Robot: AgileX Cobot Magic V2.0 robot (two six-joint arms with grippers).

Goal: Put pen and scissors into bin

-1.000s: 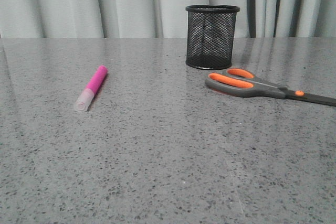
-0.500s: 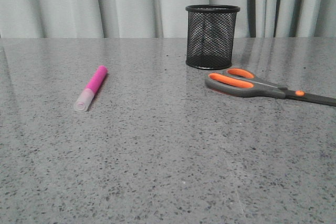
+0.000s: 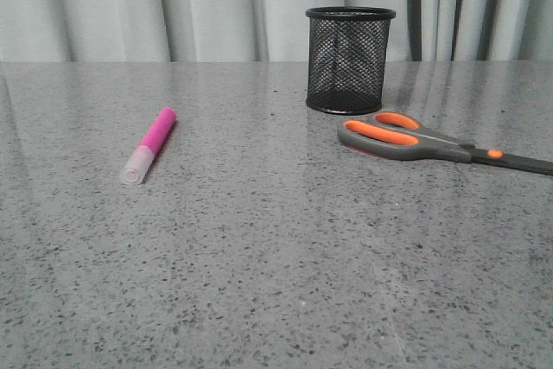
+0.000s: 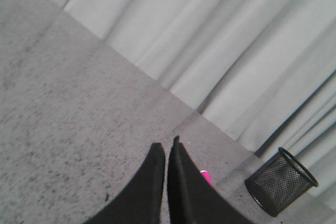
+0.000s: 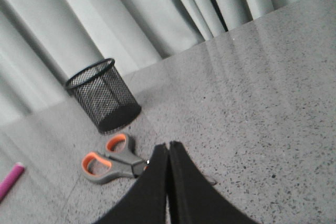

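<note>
The pen [image 3: 149, 145], magenta with a whitish cap, lies on the table at the left. The scissors [image 3: 406, 138], grey handles lined in orange, lie shut at the right, handles just in front of the bin [image 3: 348, 60], a black mesh cup standing upright. Neither gripper shows in the front view. In the left wrist view my left gripper [image 4: 166, 146] is shut and empty; the pen's end [image 4: 207, 177] peeks past its fingers and the bin [image 4: 280, 182] stands beyond. In the right wrist view my right gripper [image 5: 168, 146] is shut and empty above the scissors [image 5: 111, 159], whose blades it hides; the bin [image 5: 103, 95] and pen [image 5: 10, 180] also show.
A grey speckled table [image 3: 276, 257] carries everything. A pale pleated curtain [image 3: 216, 2] hangs along the table's far edge.
</note>
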